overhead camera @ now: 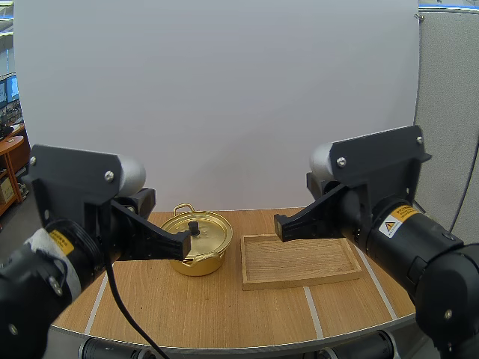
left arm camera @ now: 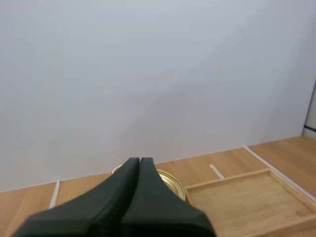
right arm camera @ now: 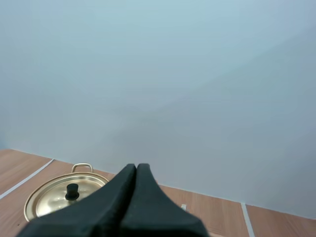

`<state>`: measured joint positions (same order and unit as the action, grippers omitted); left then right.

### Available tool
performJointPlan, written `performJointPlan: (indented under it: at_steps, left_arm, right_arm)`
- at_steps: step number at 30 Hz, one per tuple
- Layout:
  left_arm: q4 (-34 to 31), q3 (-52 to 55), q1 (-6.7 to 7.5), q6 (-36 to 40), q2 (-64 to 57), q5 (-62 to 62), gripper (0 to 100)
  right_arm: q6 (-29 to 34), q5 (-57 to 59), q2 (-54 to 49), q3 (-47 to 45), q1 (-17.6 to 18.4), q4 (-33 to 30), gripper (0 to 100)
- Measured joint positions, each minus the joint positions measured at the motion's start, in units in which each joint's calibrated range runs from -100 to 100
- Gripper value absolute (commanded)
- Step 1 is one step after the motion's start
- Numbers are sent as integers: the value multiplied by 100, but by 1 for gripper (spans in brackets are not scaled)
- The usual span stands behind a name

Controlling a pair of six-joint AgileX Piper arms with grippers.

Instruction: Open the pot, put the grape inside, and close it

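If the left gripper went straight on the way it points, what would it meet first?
Most likely the gold lid near its knob; the left gripper aims at it. Height is unclear, so it might skim over.

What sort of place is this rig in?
Probably a lab test bench: plain white backdrop behind a tape-marked wooden table, with a gold pot and a wooden tray set out.

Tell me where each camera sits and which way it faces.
High: behind and above the bases, looking down over the table; both arms show, left gripper near the pot, right gripper near the tray.
Left wrist: on that arm, facing forward past shut fingers to pot and tray.
Right wrist: on that arm, likewise, to the pot.
All three share the pot.
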<state>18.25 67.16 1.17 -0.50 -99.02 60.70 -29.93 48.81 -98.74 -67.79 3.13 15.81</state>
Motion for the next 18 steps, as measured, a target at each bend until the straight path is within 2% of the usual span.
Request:
performJointPlan:
  at_steps: [3, 6, 12, 18]
  left_arm:
    - [0, 254, -81, 133, -64, -570, 0]
    - [0, 394, -117, 169, -64, -989, 0]
    - [-117, 1105, -133, 199, -74, -2216, 0]
    - [-294, 1853, -133, 208, -74, -3122, 0]
  right_arm:
    - [0, -97, -77, -28, -112, 0, 0]
    - [0, -620, -85, -424, -297, 89, 0]
    - [0, -1476, -85, -1099, -313, 139, 0]
    - [0, -1786, -85, -1733, -313, 356, 0]
